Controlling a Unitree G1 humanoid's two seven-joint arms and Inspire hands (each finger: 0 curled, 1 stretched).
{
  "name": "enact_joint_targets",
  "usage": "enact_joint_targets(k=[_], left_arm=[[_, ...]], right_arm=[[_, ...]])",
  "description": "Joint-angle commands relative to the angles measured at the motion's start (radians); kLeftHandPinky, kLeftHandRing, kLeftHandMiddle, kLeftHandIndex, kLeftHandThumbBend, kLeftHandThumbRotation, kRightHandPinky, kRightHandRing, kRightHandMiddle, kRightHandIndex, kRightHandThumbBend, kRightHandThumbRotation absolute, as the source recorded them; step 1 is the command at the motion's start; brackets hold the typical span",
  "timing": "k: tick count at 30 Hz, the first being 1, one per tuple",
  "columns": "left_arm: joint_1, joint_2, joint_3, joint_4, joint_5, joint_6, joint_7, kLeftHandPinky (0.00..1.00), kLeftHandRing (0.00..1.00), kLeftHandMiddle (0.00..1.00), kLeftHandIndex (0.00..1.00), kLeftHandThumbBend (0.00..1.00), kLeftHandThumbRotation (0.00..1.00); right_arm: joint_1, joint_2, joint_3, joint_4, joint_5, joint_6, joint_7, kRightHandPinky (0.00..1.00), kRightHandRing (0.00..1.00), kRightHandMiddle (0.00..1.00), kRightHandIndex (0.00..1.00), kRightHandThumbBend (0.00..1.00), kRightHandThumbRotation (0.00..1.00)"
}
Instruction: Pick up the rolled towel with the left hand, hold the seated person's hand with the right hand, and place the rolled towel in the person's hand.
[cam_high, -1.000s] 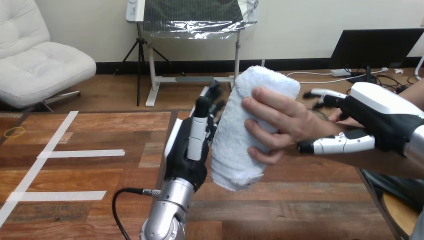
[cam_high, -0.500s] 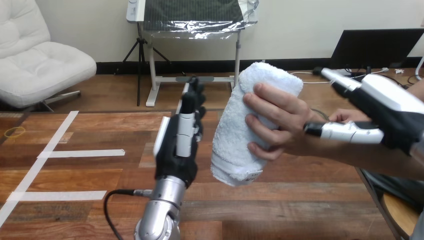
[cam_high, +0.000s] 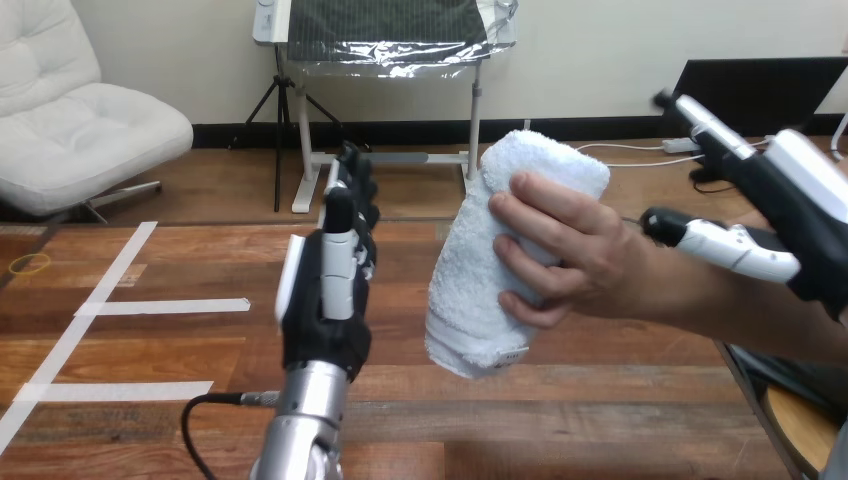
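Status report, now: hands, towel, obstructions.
Left hand open, apart from rolled towel. Right hand open, beside the person's wrist, not gripping. Person's hand holds the towel above the table. Nothing in the way.

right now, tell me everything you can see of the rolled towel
The rolled towel is white, fluffy terry cloth, rolled into a thick cylinder with a tag at its lower end. It stands nearly upright, top leaning right, held above the table by the person's hand, whose fingers wrap its upper half. The left hand stands apart at its left.
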Motion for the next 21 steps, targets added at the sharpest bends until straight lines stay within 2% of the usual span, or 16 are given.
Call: enact_joint_targets(k=[1, 4, 5, 7, 9, 15, 21], left_arm=[[0.022, -0.058, 0.005, -0.129, 0.009, -0.015, -0.016, 1.0, 1.0, 1.0, 1.0, 0.94, 1.0], [0.043, -0.045, 0.002, -0.175, 0.01, -0.004, -0.021, 1.0, 1.0, 1.0, 1.0, 0.93, 1.0], [0.075, -0.027, 0.003, -0.241, 0.006, 0.0, -0.031, 1.0, 1.0, 1.0, 0.99, 0.93, 1.0], [0.122, -0.001, 0.004, -0.336, -0.002, -0.001, -0.048, 0.97, 0.97, 0.98, 0.97, 0.94, 0.99], [0.142, 0.009, 0.006, -0.377, -0.008, -0.002, -0.057, 0.93, 0.94, 0.95, 0.94, 0.95, 0.98], [0.198, 0.045, 0.02, -0.48, -0.06, -0.002, -0.115, 0.81, 0.87, 0.9, 0.89, 0.97, 0.94], [0.242, 0.078, 0.042, -0.545, -0.104, -0.046, -0.184, 0.74, 0.84, 0.88, 0.87, 0.94, 0.91]], right_arm=[[0.016, 0.055, -0.069, -0.106, 0.037, -0.025, -0.066, 0.85, 1.0, 1.0, 1.0, 1.0, 1.0], [0.037, 0.081, -0.083, -0.136, 0.052, -0.03, -0.085, 0.87, 1.0, 1.0, 1.0, 1.0, 1.0], [0.062, 0.121, -0.098, -0.167, 0.091, -0.068, -0.106, 0.92, 1.0, 1.0, 1.0, 1.0, 1.0], [0.102, 0.184, -0.117, -0.213, 0.142, -0.131, -0.14, 0.94, 1.0, 1.0, 1.0, 1.0, 1.0], [0.122, 0.211, -0.122, -0.234, 0.158, -0.163, -0.157, 0.95, 1.0, 1.0, 1.0, 1.0, 1.0], [0.201, 0.286, -0.109, -0.347, 0.177, -0.187, -0.208, 0.94, 0.98, 0.99, 0.98, 1.0, 1.0], [0.28, 0.361, -0.072, -0.421, 0.207, -0.251, -0.23, 0.93, 0.96, 0.96, 0.95, 1.0, 1.0]])
